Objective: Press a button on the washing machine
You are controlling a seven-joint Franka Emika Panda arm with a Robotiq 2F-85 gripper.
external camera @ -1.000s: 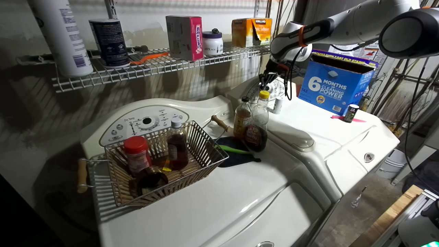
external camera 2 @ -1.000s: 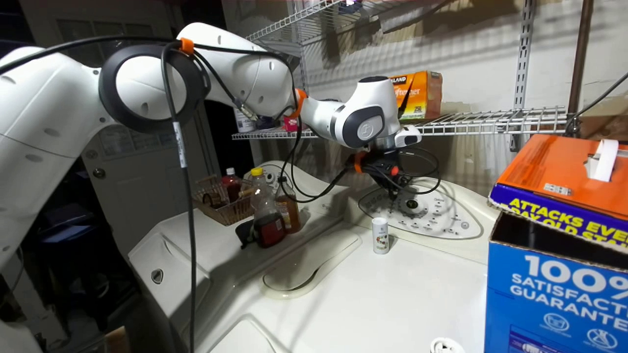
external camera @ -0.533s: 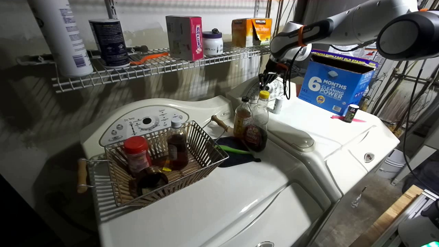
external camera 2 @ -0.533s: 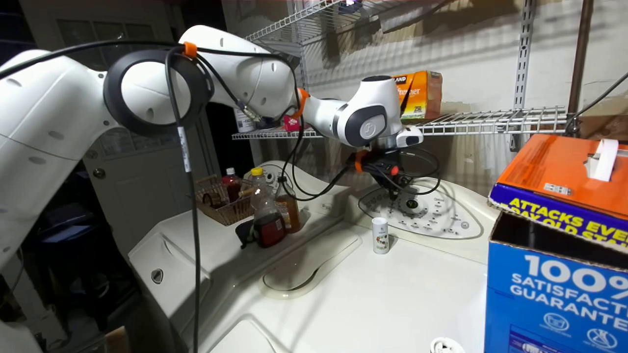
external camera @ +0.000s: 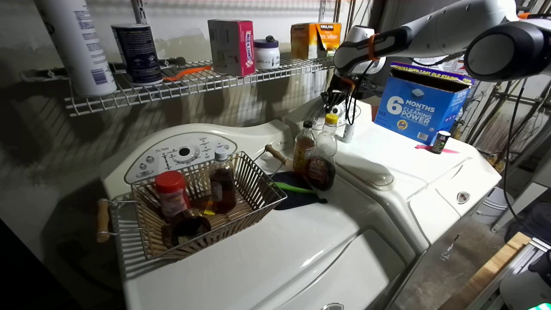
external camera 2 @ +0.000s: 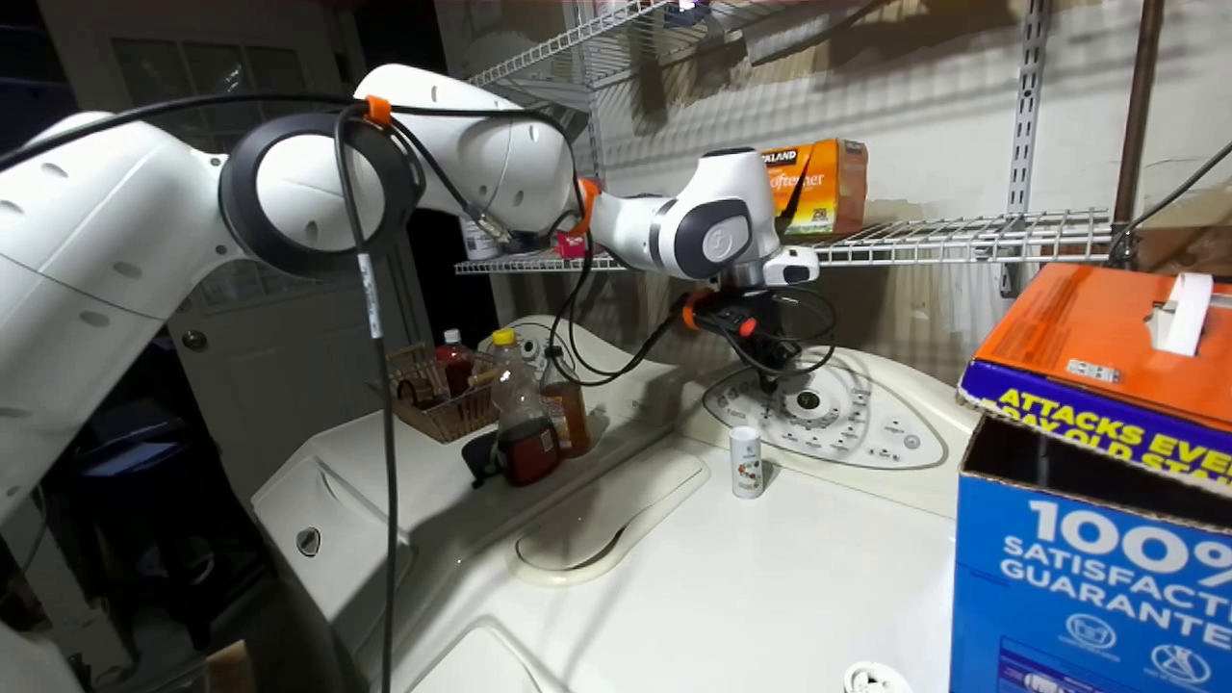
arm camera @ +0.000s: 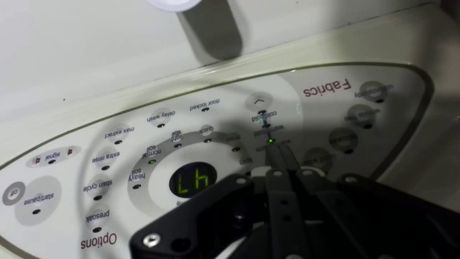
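The washing machine (external camera 2: 818, 568) is white, with a curved console (external camera 2: 847, 423). It also shows in an exterior view (external camera: 387, 150). In the wrist view its console (arm camera: 230, 97) appears upside down, with round pale buttons, a lit display (arm camera: 193, 179) and green lights at normal soil and the warm label. My gripper (arm camera: 282, 147) is shut and empty, fingertips beside that warm light, right of the display. A button with an arrow mark (arm camera: 258, 101) lies above them in the picture. In both exterior views the gripper (external camera 2: 768, 383) points down at the console (external camera: 318, 116). I cannot tell whether it touches.
A small white canister (external camera 2: 746, 464) stands before the console. A blue box (external camera 2: 1078, 577) stands on the machine. The matching dryer (external camera: 258, 262) holds a wire basket (external camera: 241, 224) and bottles (external camera: 323, 172). A wire shelf (external camera 2: 962, 252) runs above the console.
The hand has tilted a little. The elbow has sunk. The fingertips stay near the same part of the console. The gripper shows no opening or closing.
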